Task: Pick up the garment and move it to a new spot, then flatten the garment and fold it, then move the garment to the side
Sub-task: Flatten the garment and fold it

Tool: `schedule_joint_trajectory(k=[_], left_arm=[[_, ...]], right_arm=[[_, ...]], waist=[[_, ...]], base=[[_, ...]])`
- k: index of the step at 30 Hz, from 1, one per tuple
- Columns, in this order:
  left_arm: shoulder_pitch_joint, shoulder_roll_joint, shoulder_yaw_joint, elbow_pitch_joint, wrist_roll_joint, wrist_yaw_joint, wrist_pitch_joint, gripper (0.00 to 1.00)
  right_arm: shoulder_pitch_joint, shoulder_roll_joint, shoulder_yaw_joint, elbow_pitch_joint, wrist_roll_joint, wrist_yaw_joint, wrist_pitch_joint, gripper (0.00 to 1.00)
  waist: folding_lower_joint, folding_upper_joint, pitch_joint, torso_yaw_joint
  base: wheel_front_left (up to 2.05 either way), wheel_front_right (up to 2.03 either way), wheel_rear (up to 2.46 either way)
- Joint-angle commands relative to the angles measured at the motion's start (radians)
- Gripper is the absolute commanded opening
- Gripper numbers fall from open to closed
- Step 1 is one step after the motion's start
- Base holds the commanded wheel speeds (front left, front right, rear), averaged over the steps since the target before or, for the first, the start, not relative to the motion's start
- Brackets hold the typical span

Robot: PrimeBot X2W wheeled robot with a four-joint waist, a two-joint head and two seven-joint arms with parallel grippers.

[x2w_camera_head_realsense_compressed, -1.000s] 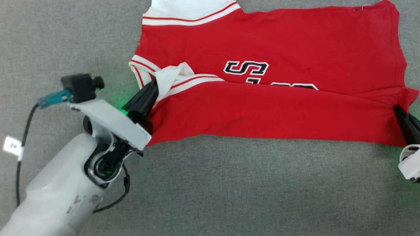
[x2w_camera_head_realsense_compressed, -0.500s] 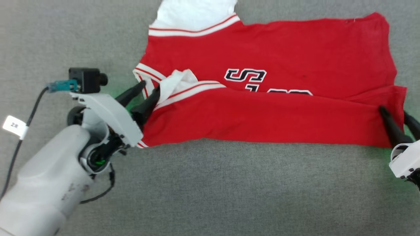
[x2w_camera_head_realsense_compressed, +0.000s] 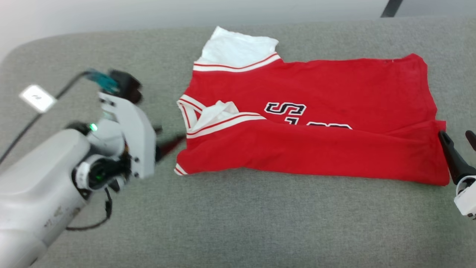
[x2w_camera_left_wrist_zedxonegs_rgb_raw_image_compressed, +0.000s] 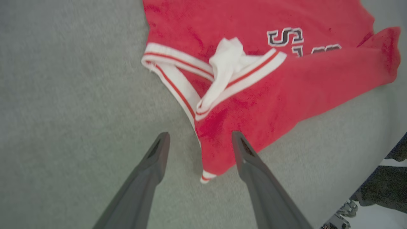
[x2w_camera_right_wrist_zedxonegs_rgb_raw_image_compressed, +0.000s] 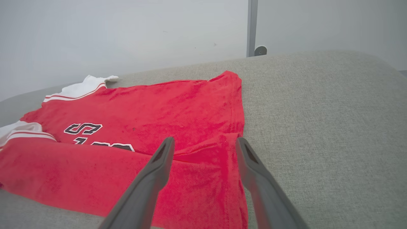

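The garment (x2w_camera_head_realsense_compressed: 316, 85) lies spread on the grey padded surface (x2w_camera_head_realsense_compressed: 260, 223), its near long edge folded up over the black-and-white lettering. One white sleeve points to the far side, the other is tucked in at the collar end. My left gripper (x2w_camera_head_realsense_compressed: 169, 137) is open just off the collar-end edge, touching no cloth. In the left wrist view its fingers (x2w_camera_left_wrist_zedxonegs_rgb_raw_image_compressed: 200, 136) straddle the air above the garment's (x2w_camera_left_wrist_zedxonegs_rgb_raw_image_compressed: 254, 92) near corner. My right gripper (x2w_camera_head_realsense_compressed: 456, 137) is open at the hem end. Its fingers (x2w_camera_right_wrist_zedxonegs_rgb_raw_image_compressed: 205, 140) hover over the folded hem of the garment (x2w_camera_right_wrist_zedxonegs_rgb_raw_image_compressed: 159, 108).
The grey surface ends at a rounded back edge against a pale wall, where a metal post (x2w_camera_right_wrist_zedxonegs_rgb_raw_image_compressed: 252, 28) stands. Past the surface's edge in the left wrist view is a dark shape with what looks like a shoe (x2w_camera_left_wrist_zedxonegs_rgb_raw_image_compressed: 343, 210). Bare grey surface lies in front of the garment.
Both grippers were shut on the garment's ends a second ago, then opened, let go and drew back. The head camera has tilted up, so the whole picture has shifted.
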Motion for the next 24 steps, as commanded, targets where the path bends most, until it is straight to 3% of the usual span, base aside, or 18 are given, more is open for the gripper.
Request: schedule_joint_trajectory(k=[1, 5, 9, 14, 19, 20, 21, 22, 24], left_arm=[[-0.008, 0.005, -0.016, -0.025, -0.026, 0.028, 0.067, 1.00], [-0.013, 0.026, -0.048, -0.102, -0.077, 0.104, 0.230, 1.00], [0.005, 0.027, -0.041, -0.106, -0.107, 0.148, 0.254, 1.00], [0.033, 0.003, -0.029, -0.055, -0.138, 0.147, 0.237, 1.00], [0.062, -0.020, -0.032, 0.016, -0.157, 0.116, 0.226, 1.00], [0.066, -0.024, -0.031, 0.030, -0.158, 0.114, 0.218, 0.84], [0.069, -0.028, -0.031, 0.043, -0.158, 0.108, 0.213, 0.57], [0.074, -0.033, -0.033, 0.054, -0.161, 0.106, 0.210, 0.41], [0.081, -0.045, -0.040, 0.066, -0.160, 0.095, 0.212, 0.19]], right_arm=[[0.014, 0.004, -0.011, -0.013, -0.003, -0.002, 0.006, 1.00], [0.015, 0.021, -0.019, -0.044, -0.012, -0.002, 0.021, 1.00], [0.006, 0.039, -0.021, -0.059, -0.015, -0.002, 0.025, 1.00], [-0.006, 0.056, -0.032, -0.058, -0.023, -0.002, 0.017, 1.00], [-0.008, 0.067, -0.031, -0.064, -0.024, -0.002, 0.017, 1.00], [-0.012, 0.068, -0.031, -0.064, -0.024, -0.002, 0.017, 1.00], [-0.013, 0.068, -0.033, -0.063, -0.025, -0.002, 0.016, 1.00], [-0.014, 0.068, -0.035, -0.062, -0.025, -0.002, 0.016, 1.00], [-0.014, 0.067, -0.036, -0.061, -0.024, -0.002, 0.023, 1.00]], waist=[[0.0000, -0.0001, -0.016, 0.017], [0.0000, -0.0001, 0.003, 0.003], [0.0000, -0.0001, 0.033, -0.026], [0.0000, -0.0001, 0.071, -0.062], [0.0000, -0.0001, 0.101, -0.093], [0.0000, -0.0001, 0.106, -0.098], [0.0000, -0.0001, 0.109, -0.100], [0.0000, -0.0001, 0.111, -0.101], [0.0000, -0.0001, 0.116, -0.103]], base=[[0.00, 0.00, 0.00], [0.00, 0.00, 0.00], [0.00, 0.00, 0.00], [0.00, 0.00, 0.00], [0.00, 0.00, 0.00], [0.00, 0.00, 0.00], [0.00, 0.00, 0.00], [0.00, 0.00, 0.00], [0.00, 0.00, 0.00]])
